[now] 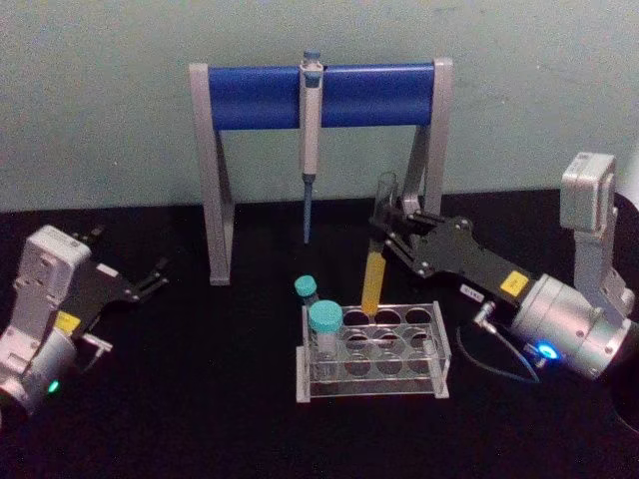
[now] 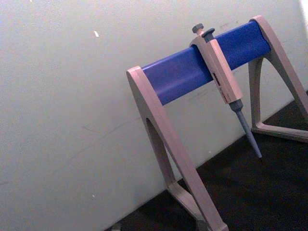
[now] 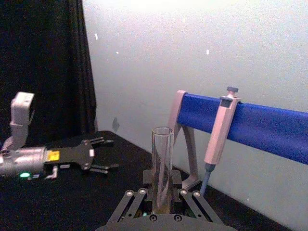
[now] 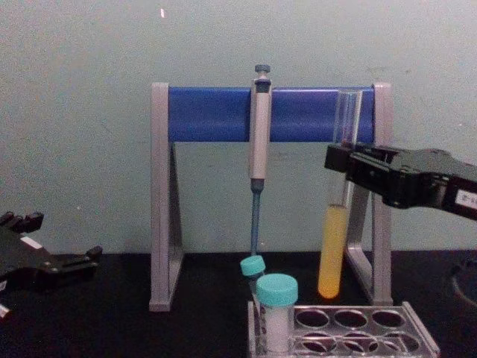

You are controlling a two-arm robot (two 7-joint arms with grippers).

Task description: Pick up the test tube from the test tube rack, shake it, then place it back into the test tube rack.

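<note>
My right gripper (image 4: 339,165) was clenched on the tall clear glass test tube (image 4: 332,253) of yellow liquid, held just above the clear plastic rack (image 1: 440,349). Uncapped, I judged it could spill if shaken hard, or strike the grey-and-blue pipette stand (image 4: 216,113) behind. My left gripper (image 1: 152,279) hung released over the black surface (image 1: 200,399); pale wall (image 1: 100,100) beyond.

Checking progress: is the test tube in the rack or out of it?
Out. The right gripper holds the test tube, and in the chest view its round bottom hangs just above the rack.
</note>
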